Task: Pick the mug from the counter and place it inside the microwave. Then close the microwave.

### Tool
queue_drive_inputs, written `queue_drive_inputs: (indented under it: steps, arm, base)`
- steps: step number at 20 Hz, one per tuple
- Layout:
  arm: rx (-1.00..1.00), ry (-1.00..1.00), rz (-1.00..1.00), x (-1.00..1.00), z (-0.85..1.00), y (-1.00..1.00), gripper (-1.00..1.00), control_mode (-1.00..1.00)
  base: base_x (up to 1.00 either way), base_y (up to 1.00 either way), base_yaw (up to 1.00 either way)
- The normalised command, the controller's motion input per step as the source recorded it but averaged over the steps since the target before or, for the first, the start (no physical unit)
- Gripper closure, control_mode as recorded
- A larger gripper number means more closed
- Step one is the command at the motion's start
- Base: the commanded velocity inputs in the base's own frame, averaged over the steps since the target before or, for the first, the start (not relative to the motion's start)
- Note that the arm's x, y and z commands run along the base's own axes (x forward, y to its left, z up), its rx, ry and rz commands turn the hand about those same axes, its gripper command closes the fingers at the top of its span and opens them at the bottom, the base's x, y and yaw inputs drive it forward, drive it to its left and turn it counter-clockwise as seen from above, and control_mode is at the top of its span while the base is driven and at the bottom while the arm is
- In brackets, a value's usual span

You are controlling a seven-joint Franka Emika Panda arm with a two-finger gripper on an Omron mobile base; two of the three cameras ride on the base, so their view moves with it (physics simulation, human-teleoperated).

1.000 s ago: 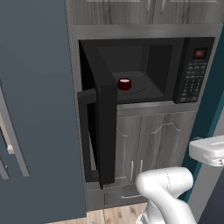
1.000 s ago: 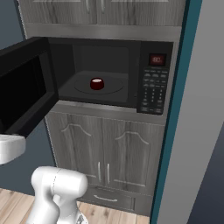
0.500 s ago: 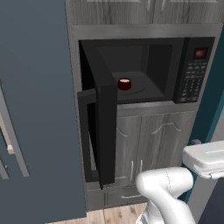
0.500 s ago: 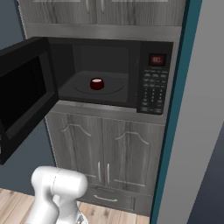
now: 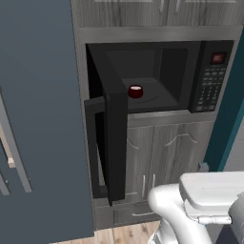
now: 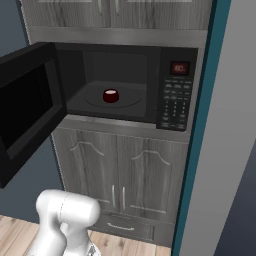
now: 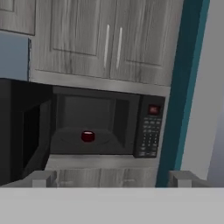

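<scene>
Gaping wide, gripper (image 7: 113, 179) far from mug (image 7: 88, 136)

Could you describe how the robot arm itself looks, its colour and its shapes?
The arm is glossy white with smooth, rounded, tube-like segments and a flat-topped white block. A thin pale cable runs along its lower right. In the right base view its rounded white link looks bulbous.

Grey wood-grain lower cabinets (image 6: 120, 170) below the oven niche: two arched doors with slim vertical handles meeting at the centre, drawer (image 6: 122, 226) with a horizontal pull underneath. Matching upper cabinets (image 7: 105, 39) above, also with paired vertical handles. Teal vertical trim (image 6: 200, 125) runs down the right edge of the cabinet column, grey wall panel (image 6: 230, 150) beyond it. Dark blue-grey panel (image 5: 43, 119) to the left. Light wood plank floor (image 6: 15, 235) at the bottom.
</scene>
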Motion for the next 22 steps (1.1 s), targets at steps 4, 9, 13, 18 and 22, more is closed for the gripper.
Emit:
queue_drive_inputs:
  steps: [4,9,13,18,22]
  arm:
    - [0.0,-0.24,-0.04,-0.55,-0.01,0.27,-1.0,-1.0]
    - [-0.04,-0.17,-0.04,-0.06,-0.09,0.33,-1.0,-1.0]
    - [-0.06,-0.05,-0.09,0.08,0.0,0.36,-1.0,-1.0]
    - [-0.06,0.0,-0.19,0.19,-0.07,0.33,-1.0,-1.0]
    - [-0.01,0.0,-0.26,0.04,-0.2,0.17,-1.0,-1.0]
  base:
    - [0.0,0.0,0.0]
    - [0.0,0.0,0.0]
    - [0.0,0.0,0.0]
    - [0.0,0.0,0.0]
    - [0.0,0.0,0.0]
